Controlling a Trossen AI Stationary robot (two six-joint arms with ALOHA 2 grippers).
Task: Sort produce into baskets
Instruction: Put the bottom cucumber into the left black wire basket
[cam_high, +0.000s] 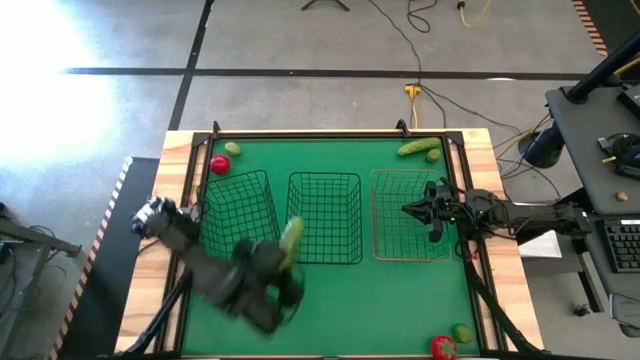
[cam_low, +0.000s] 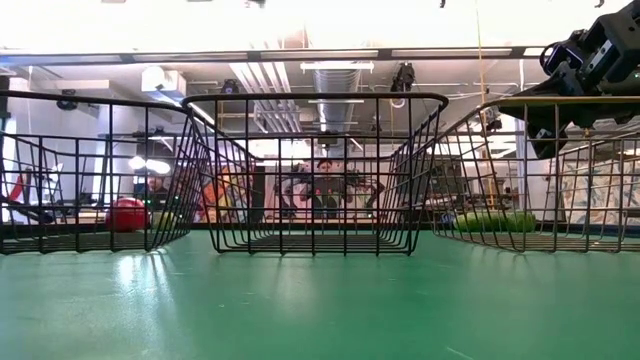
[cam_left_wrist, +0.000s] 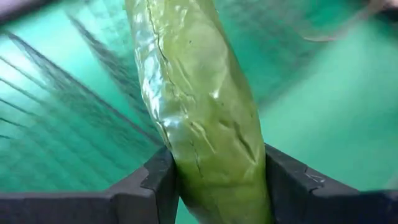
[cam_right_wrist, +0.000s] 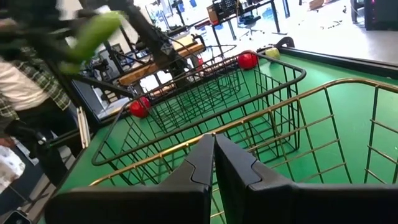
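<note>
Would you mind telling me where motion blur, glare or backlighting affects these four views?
High view: the left arm, holding a cucumber, is smeared by motion, and the floor at upper left is blown out. Low view: bright ceiling lights backlight the middle basket, with sheen on the green mat. Left wrist view: cucumber sharp, background mesh blurred. Right wrist view: the far arm is streaked; the right gripper is crisp.

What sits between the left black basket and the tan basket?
In the high view, the second black basket stands between the left black basket and the tan basket. The left gripper's cucumber hangs at its near-left corner.
</note>
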